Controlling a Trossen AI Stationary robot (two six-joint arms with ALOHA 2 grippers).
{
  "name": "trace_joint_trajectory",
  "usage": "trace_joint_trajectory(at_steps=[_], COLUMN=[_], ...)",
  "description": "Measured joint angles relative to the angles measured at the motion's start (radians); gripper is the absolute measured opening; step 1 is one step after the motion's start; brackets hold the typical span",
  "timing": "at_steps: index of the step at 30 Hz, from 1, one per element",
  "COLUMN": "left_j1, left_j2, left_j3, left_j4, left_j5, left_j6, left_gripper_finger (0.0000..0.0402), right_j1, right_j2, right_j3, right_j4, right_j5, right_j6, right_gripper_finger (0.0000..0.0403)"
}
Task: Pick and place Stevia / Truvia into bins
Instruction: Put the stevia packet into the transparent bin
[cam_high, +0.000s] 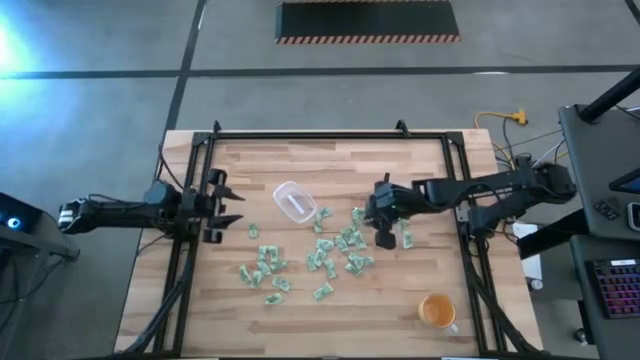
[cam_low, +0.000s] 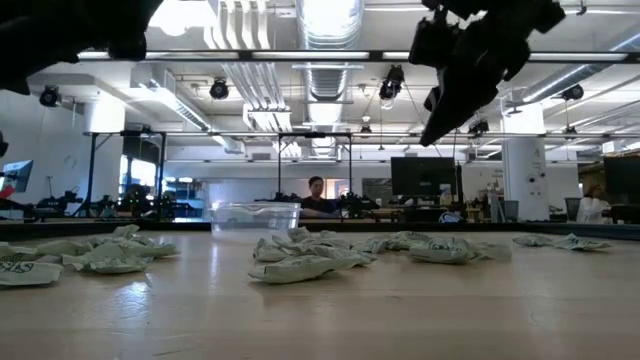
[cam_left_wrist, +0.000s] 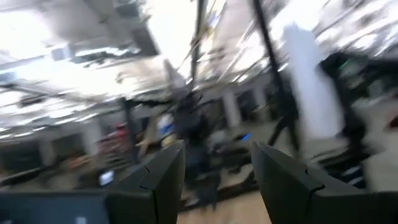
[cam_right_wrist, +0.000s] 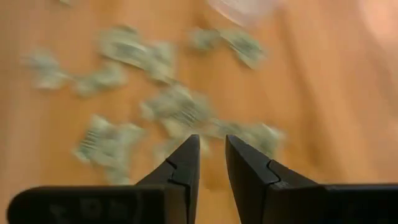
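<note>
I am looking down past my right gripper (cam_right_wrist: 211, 163), whose fingers (cam_right_wrist: 181, 168) are standing a narrow gap apart with nothing between them; it is hanging above the table (cam_high: 420, 180), clear of the wood. Just beyond and below those fingertips the pale green and white Stevia packets (cam_high: 340, 245) are lying loose, the nearest ones almost under the tips and the rest spreading away to both sides of them. Farther out past the fingers, beyond the thickest part of the scatter, the clear tub (cam_high: 294, 201) is sitting on the wood with a white slip showing inside it, though I cannot tell what that slip is. Behind the gripper and off to one side, near the table's front edge, an orange cup (cam_high: 437, 312) is standing well apart from the packets. Across the table, I am keeping my left gripper (cam_high: 228, 206) at the table's left edge, its fingers (cam_left_wrist: 163, 177) part open and gripping nothing, pointing toward the tub and well short of it.
</note>
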Motion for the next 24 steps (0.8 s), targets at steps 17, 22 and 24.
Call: trace_joint_trajectory(at_steps=[17, 22, 24], left_j1=[0.000, 0.000, 0.000], left_j2=[0.133, 0.142, 0.142], left_j3=[0.002, 0.004, 0.004], left_j4=[-0.089, -0.088, -0.090], left_j5=[-0.071, -0.071, -0.071], left_j6=[0.049, 0.050, 0.050], left_gripper_finger=[0.0170, 0.0170, 0.0170], right_j1=[-0.007, -0.027, -0.039], right_j2=[0.186, 0.238, 0.244], right_j3=[-0.013, -0.056, -0.065], right_j4=[0.022, 0.089, 0.119], right_j5=[0.236, 0.236, 0.236], right_j6=[-0.042, -0.048, -0.050], right_gripper_finger=[0.0068, 0.0068, 0.0068])
